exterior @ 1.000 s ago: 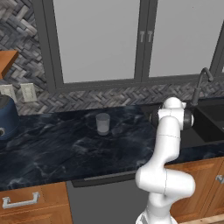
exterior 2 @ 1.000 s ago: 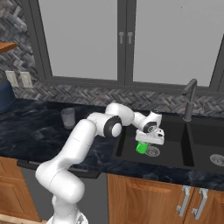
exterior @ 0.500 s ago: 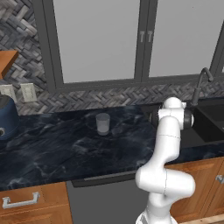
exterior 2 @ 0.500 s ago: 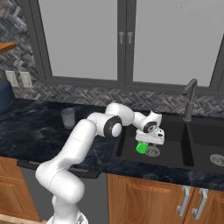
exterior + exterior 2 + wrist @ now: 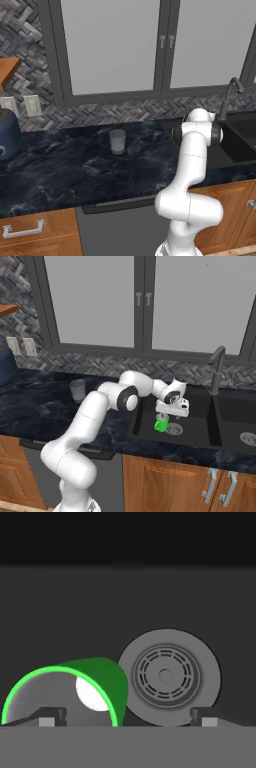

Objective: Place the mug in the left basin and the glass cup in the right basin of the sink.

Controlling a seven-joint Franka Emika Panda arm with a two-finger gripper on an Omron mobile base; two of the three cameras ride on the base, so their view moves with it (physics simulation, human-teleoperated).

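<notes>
The green mug [image 5: 161,422] sits on the floor of the left basin [image 5: 196,425], beside its round drain [image 5: 174,429]. My gripper [image 5: 169,414] hangs just above the mug, open and holding nothing. In the hand view the mug [image 5: 102,677] shows its white inside at lower left, next to the drain [image 5: 165,674]. The gripper [image 5: 127,718] spreads wide, its left fingertip [image 5: 50,717] in front of the mug's mouth. The glass cup [image 5: 117,141] [image 5: 77,390] stands upright on the dark counter, left of the sink. The right basin [image 5: 239,418] holds nothing.
A dark curved faucet [image 5: 216,368] rises behind the divider of the sink [image 5: 242,142]. A dark blue appliance [image 5: 7,135] stands at the counter's far left, below wall outlets [image 5: 32,105]. Windows line the wall behind.
The jaws have gone from shut to wide open, letting go of the mug, which stays by the left drain. The arm has hardly moved.
</notes>
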